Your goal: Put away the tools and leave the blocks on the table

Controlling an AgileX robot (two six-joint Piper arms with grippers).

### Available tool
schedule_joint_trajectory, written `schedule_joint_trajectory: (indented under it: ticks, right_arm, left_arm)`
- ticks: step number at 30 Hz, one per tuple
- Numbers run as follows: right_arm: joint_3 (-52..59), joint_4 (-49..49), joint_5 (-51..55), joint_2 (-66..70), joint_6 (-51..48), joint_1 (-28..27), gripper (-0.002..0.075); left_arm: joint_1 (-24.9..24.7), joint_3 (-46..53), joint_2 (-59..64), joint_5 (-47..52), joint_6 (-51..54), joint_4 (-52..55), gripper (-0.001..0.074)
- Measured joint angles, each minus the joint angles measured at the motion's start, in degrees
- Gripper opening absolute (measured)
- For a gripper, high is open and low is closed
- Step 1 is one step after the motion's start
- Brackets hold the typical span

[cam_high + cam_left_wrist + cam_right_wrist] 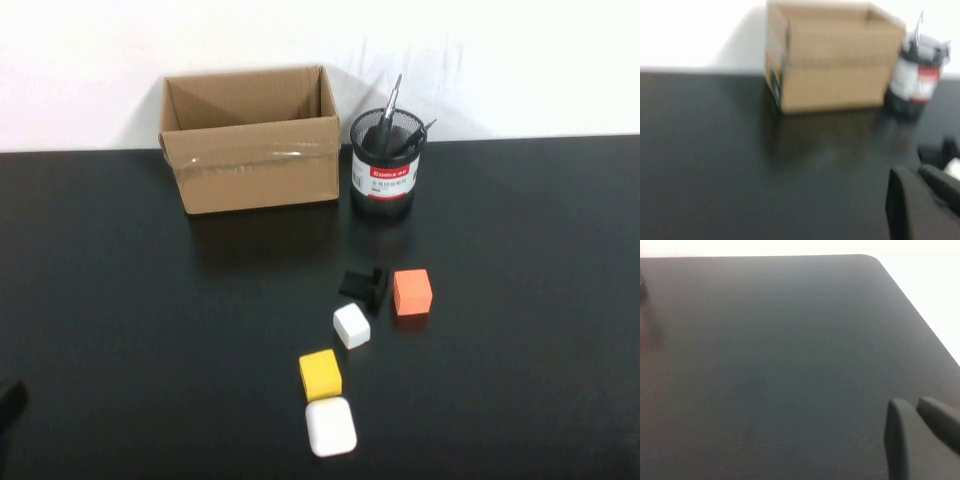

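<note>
We start with the table point(120, 300), wide, matte and black. Our left gripper point(920, 200) is moving well above its near left edge; its fingers lie nearly together with nothing between them. Our right gripper point(920, 435) is out of the high view, parked over bare tabletop at the near right, fingers likewise drawn close and empty.

Far ahead of the left gripper and a little to its right stands the open cardboard box point(250, 140); nothing shows inside it from here. Just right of the box is the mesh pen cup point(386, 165), and the tools point(392, 125) appear to stand in it already: a thin metal shaft and dark handles poke above the rim. We cannot tell one tool from another there. If any needed lifting, we judge them stiff, light and slick, best pinched on the handle.

The blocks are well to the right of the left gripper: the flat white square point(330, 426) nearest, the yellow cube point(320, 374) touching it, then the white cube point(351, 325), then the orange cube point(412, 291). Beside the orange cube lies a small black angular piece point(363, 284). The blocks look rigid, light and easily nudged, so we would keep clear.
</note>
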Motion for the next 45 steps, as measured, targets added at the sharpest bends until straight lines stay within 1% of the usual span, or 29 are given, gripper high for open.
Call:
schedule_joint_trajectory:
  ticks: [5,9,13,16,19,21,24,25,30,45]
  right_arm:
    - [0.0,0.0,0.0,0.0,0.0,0.0,-0.0006]
    - [0.0,0.0,0.0,0.0,0.0,0.0,-0.0006]
    - [0.0,0.0,0.0,0.0,0.0,0.0,-0.0006]
    - [0.0,0.0,0.0,0.0,0.0,0.0,-0.0006]
    - [0.0,0.0,0.0,0.0,0.0,0.0,-0.0006]
    - [0.0,0.0,0.0,0.0,0.0,0.0,-0.0006]
    - [0.0,0.0,0.0,0.0,0.0,0.0,-0.0006]
    - [0.0,0.0,0.0,0.0,0.0,0.0,-0.0006]
    - [0.0,0.0,0.0,0.0,0.0,0.0,-0.0006]
    - [0.0,0.0,0.0,0.0,0.0,0.0,-0.0006]
  left_arm:
    - [9.2,3.1,-8.8,-5.0,-0.5,-0.8,-0.0003]
    - [15.4,5.3,-12.6,-6.3,-0.2,-6.0,-0.0003]
    - [21.3,7.9,-12.9,-9.1,4.8,-13.8,-0.0003]
    - [23.7,8.1,-12.9,-9.9,10.1,-16.5,-0.0003]
    - [24.2,8.1,-12.9,-6.9,16.9,-17.7,-0.0003]
    - [24.2,8.1,-12.9,-1.6,20.4,-18.4,-0.0003]
    - [24.2,8.2,-13.0,7.5,22.1,-19.3,-0.0003]
    - [24.2,8.2,-13.0,8.7,22.3,-19.7,-0.0003]
    - [24.2,8.2,-13.0,9.3,22.5,-21.6,-0.0003]
    - [24.2,8.2,-13.0,9.3,22.6,-21.7,-0.0003]
